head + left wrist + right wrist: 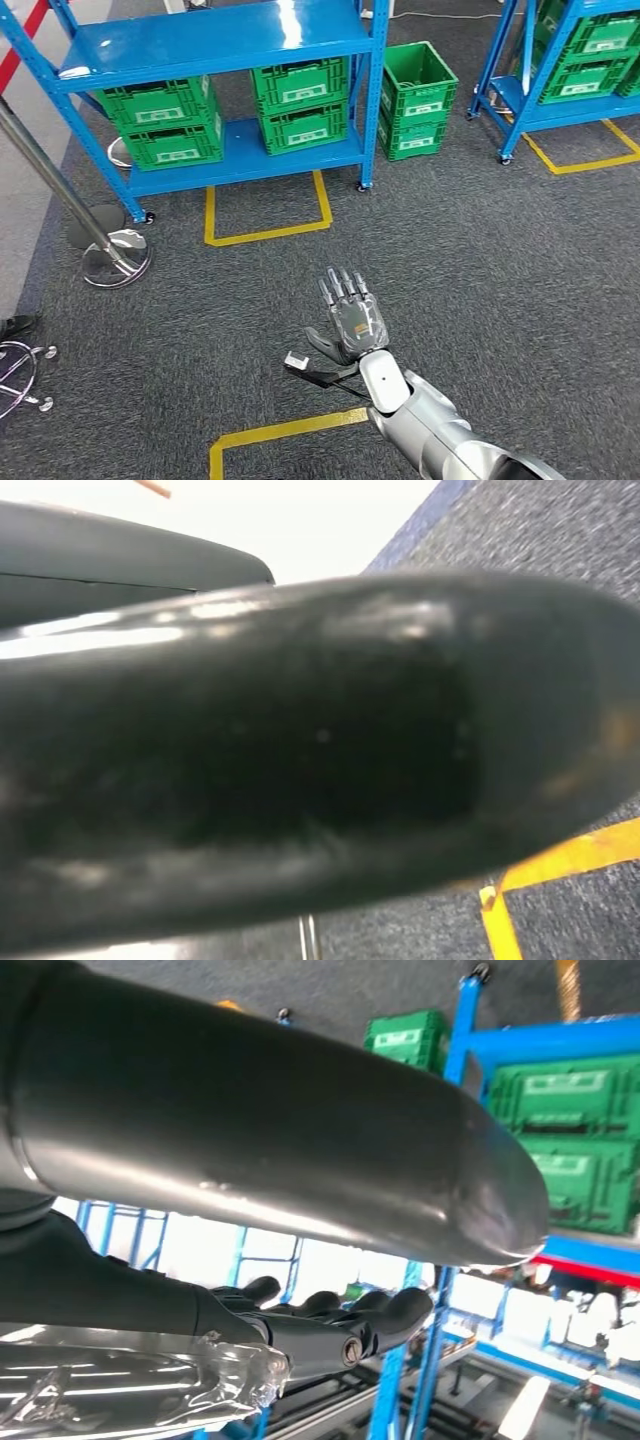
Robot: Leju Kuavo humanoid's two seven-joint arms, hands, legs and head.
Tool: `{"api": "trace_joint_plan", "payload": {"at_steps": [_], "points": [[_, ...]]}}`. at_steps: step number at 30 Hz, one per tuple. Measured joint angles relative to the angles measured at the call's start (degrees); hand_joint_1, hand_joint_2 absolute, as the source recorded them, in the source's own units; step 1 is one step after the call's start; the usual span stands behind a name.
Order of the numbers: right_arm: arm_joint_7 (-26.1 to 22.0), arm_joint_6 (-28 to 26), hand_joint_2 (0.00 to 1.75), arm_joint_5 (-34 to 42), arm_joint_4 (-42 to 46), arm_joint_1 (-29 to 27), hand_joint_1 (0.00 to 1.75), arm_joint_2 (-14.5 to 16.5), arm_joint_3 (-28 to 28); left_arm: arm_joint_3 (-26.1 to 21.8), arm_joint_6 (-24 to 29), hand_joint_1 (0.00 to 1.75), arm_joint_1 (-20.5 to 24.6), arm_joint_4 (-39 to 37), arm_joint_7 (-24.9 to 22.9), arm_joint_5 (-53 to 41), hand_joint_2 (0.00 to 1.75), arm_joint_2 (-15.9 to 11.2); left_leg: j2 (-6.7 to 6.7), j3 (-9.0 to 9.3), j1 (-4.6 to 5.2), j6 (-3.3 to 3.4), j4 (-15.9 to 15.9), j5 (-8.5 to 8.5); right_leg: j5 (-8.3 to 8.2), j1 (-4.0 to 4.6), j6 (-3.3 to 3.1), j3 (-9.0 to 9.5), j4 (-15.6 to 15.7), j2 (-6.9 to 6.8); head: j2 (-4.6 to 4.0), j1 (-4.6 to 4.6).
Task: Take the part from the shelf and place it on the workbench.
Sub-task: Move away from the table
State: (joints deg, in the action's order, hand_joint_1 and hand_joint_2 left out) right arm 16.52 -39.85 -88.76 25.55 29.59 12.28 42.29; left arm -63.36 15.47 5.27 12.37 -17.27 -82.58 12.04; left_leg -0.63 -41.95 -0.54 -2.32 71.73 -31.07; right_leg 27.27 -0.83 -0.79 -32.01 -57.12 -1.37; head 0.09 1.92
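Nearest, the right arm (445, 430) enters from below, silver, reaching forward over grey carpet (490, 270). Right hand (353, 318) is raised above the floor, back of the hand up, fingers (343, 285) straight and slightly apart, thumb out to the side; it holds nothing. Right wrist view agrees: dark fingers (355, 1312) extended, nothing between them. Left hand: the left wrist view is blocked by a dark blurred surface, so finger state cannot be told.

Yellow floor tape (279, 432) lies just below the right hand. To the left, a chrome stand base (113, 262) with a slanted pole.

Further out, a second yellow tape outline (266, 212) marks the floor in front of the blue shelf (219, 45). Its lower level carries four green crates (302, 105) in two stacks of two. Another stack of green crates (417, 100) stands on the floor just right of the shelf. A second blue shelf (558, 60) with crates is at far right.

Part itself: cannot be made out; crate contents are not visible.
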Motion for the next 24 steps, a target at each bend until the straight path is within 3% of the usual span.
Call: {"api": "trace_joint_plan", "payload": {"at_steps": [1, 2, 3, 5, 7, 9, 10, 12, 13, 14, 15, 16, 17, 18, 20, 21, 22, 24], "points": [[0.0, 0.0, 0.0, 0.0, 0.0, -0.3, 0.0, -0.1, -0.2, 0.0, 0.0, 0.0, 0.0, 0.0, 0.0, 0.0, 0.0, 0.0, 0.24, -0.54, -0.06, -0.04, 1.1, 0.18, 0.11, 0.06, -0.03, 0.06, 0.0, -0.83, 0.0, 0.02], [0.0, 0.0, 0.0, 0.0, 0.0, -0.5, 0.0, -0.1, -0.4, 0.0, 0.0, 0.0, -0.1, 0.0, 0.0, 0.0, 0.0, 0.0, 0.43, 0.05, -0.08, 0.02, 0.0, 1.43, 0.24, 0.1, 0.0, 0.17, 0.0, -1.58, 0.0, 0.03], [-0.1, 0.0, 0.0, 0.0, 0.0, -0.5, 0.0, -0.1, -0.6, 0.0, 0.0, 0.0, -0.2, 0.0, 0.0, 0.0, 0.0, 0.0, 0.89, 1.73, -0.04, 0.2, -3.1, 3.4, 0.38, 0.16, 0.07, 0.36, 0.0, -2.27, 0.0, 0.04], [-0.1, 0.0, 0.0, 0.0, 0.2, -0.6, 0.0, -0.1, -0.8, 0.0, 0.0, 0.0, -0.1, 0.0, 0.0, 0.0, 0.0, 0.0, 3.76, 5.8, 0.5, 0.93, -10.6, 6.47, 0.77, 0.44, 0.41, 0.8, -0.1, -3.49, 0.0, 0.07], [-0.3, 0.0, 0.0, -0.1, 0.3, -0.7, 0.0, -0.2, -1.5, 0.0, 0.0, 0.0, 0.2, 0.0, 0.0, 0.0, 0.0, -0.1, 5.79, 7.59, 1.06, 1.82, -14.3, 6.94, 1.16, 0.9, 0.93, 1.06, -0.1, -4.74, 0.0, -0.01], [-0.6, 0.0, 0.0, -0.3, 0.4, -1.1, 0.0, -0.2, -2.5, 0.0, 0.1, 0.0, 0.2, 0.0, 0.0, 0.0, 0.0, 0.0, 4.67, 7.55, 1.12, 2.51, -14.6, 6.73, 1.54, 1.1, 1.5, 1.38, 0.0, -6.11, 0.0, -0.1], [-0.7, 0.0, 0.0, -0.3, 0.5, -1.4, 0.0, -0.2, -3.1, 0.0, 0.1, 0.0, 0.1, 0.0, 0.0, 0.0, 0.0, 0.0, 3.91, 7.6, 1.0, 2.79, -14.8, 6.78, 1.95, 1.01, 1.85, 1.39, -0.3, -5.68, 0.0, -0.18], [-1.0, 0.0, 0.0, -0.2, 0.6, -1.8, 0.0, -0.4, -4.5, 0.0, 0.3, 0.0, 0.0, 0.0, -0.2, 0.0, 0.0, 0.0, 2.6, 7.75, 0.66, 3.38, -15.0, 6.96, 4.08, 0.7, 2.49, -0.09, -3.6, -2.53, 0.0, -0.42], [-1.2, 0.0, 0.0, 0.1, 0.7, -2.1, 0.0, -0.6, -5.3, 0.0, 0.4, 0.0, 0.0, 0.0, -0.3, 0.0, 0.0, 0.1, 2.0, 7.73, 0.56, 3.59, -15.1, 6.98, 5.79, 0.55, 2.69, -1.9, -7.2, -0.53, 0.0, -0.57], [-1.5, 0.0, 0.0, 0.7, 0.6, -2.6, 0.0, -0.8, -6.2, 0.0, 0.5, 0.0, 0.1, 0.0, -0.4, 0.0, 0.0, 0.2, 1.37, 7.7, 0.54, 3.77, -15.1, 6.98, 7.48, 0.48, 2.8, -4.04, -11.3, 0.6, 0.0, -0.66], [-1.9, 0.0, 0.0, 1.6, 0.6, -3.2, 0.0, -1.1, -7.2, 0.0, 0.6, 0.0, 0.1, 0.0, -0.5, 0.0, 0.0, 0.2, 0.73, 7.7, 0.56, 3.88, -15.0, 6.96, 8.63, 0.47, 2.85, -6.09, -14.9, 1.07, 0.0, -0.72], [-2.5, 0.0, 0.0, 2.8, 0.5, -3.8, 0.0, -1.3, -8.3, 0.0, 0.7, 0.0, 0.1, 0.0, -0.5, 0.0, 0.0, 0.3, 0.11, 7.76, 0.57, 3.93, -15.0, 6.92, 8.75, 0.48, 2.86, -7.46, -16.9, 1.23, 0.0, -0.75], [-3.2, 0.0, 0.0, 4.4, 0.3, -4.4, 0.0, -1.5, -9.7, 0.0, 0.8, 0.0, 0.1, 0.0, -0.6, 0.0, 0.0, 0.3, -0.38, 7.86, 0.59, 3.94, -15.0, 6.88, 7.64, 0.48, 2.8, -7.8, -16.6, 1.27, 0.0, -0.79], [-4.2, 0.0, 0.0, 6.3, 0.2, -4.8, 0.0, -1.7, -11.3, 0.0, 0.9, 0.0, 0.0, 0.0, -0.6, 0.0, 0.0, 0.4, -0.76, 8.02, 0.6, 3.91, -15.0, 6.81, 5.56, 0.48, 2.67, -7.06, -14.1, 1.28, 0.0, -0.78], [-7.2, 0.0, 0.0, 11.4, -0.4, -5.6, 0.0, -2.0, -15.8, 0.0, 1.1, 0.0, 0.0, 0.0, -0.7, 0.1, 0.0, 0.4, -1.3, 8.3, 0.72, 3.61, -14.9, 6.56, 1.11, 0.51, 2.35, -3.66, -5.8, 1.39, 0.0, -0.81], [-9.1, 0.0, 0.0, 14.3, -0.8, -6.0, 0.0, -2.1, -18.5, 0.0, 1.2, 0.0, 0.0, 0.0, -0.7, 0.2, 0.0, 0.5, -1.5, 8.32, 0.82, 3.39, -14.8, 6.45, -0.09, 0.51, 2.13, -2.16, -2.7, 1.49, 0.0, -0.8], [-11.1, 0.0, 0.0, 17.2, -1.5, -6.5, 0.0, -2.2, -21.4, 0.0, 1.3, 0.0, 0.0, 0.0, -0.7, 0.3, 0.0, 0.5, -1.63, 8.27, 0.93, 3.3, -14.7, 6.3, -0.57, 0.49, 2.0, -1.24, -0.8, 1.59, 0.0, -0.82], [-14.5, 0.2, 0.0, 22.3, -3.3, -7.7, 0.0, -2.4, -27.0, 0.0, 1.7, 0.0, 0.0, 0.0, -0.7, 0.6, 0.0, 0.6, -1.73, 8.16, 1.02, 3.67, -14.5, 6.26, -0.56, 0.5, 1.86, -0.81, -0.2, 1.68, 0.0, -0.8]]}}
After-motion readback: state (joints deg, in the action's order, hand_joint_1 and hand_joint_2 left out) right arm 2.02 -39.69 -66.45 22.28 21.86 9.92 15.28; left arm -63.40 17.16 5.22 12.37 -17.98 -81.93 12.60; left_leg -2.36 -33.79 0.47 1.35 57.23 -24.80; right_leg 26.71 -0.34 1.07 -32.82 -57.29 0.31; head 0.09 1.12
